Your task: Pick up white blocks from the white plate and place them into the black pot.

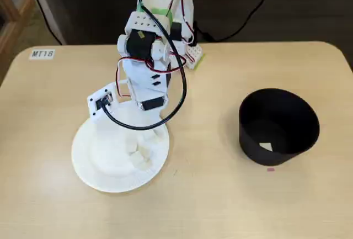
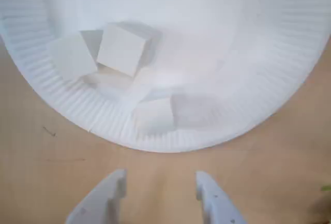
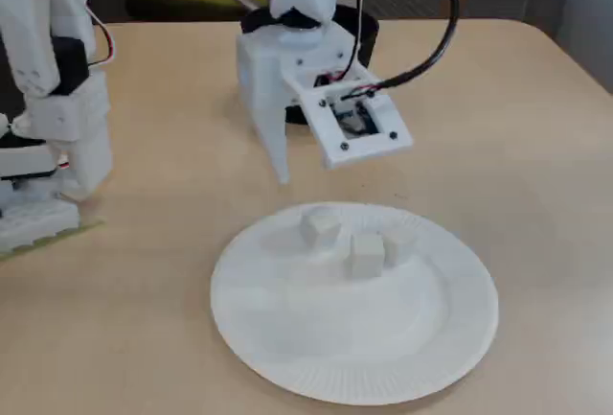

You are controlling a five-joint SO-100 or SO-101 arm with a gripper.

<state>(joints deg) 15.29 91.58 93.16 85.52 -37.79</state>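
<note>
1. Gripper (image 2: 160, 190): in the wrist view both white fingers enter from the bottom edge, set apart with bare table between them. They hold nothing. The tips sit just outside the rim of the white plate (image 2: 248, 115).
2. White blocks (image 2: 121, 48): clustered on the plate. The wrist view shows one tilted cube leaning over a flatter piece, another (image 2: 72, 57) touching it at left, and one (image 2: 154, 114) lying apart on the ribbed rim nearest the gripper. A fixed view shows three cubes (image 3: 364, 252) close together on the far half of the plate.
3. Black pot (image 1: 278, 126): stands upright, well apart from the plate, toward the right in a fixed view. One pale piece (image 1: 266, 147) lies on its floor.
4. Obstructions: the arm (image 1: 146, 57) and its black cable (image 1: 176, 101) hang over the plate's far side in that fixed view, hiding part of it.
5. Surroundings: a light wooden table (image 1: 220, 200), with a small label (image 1: 42, 54) near its far left corner.
</note>
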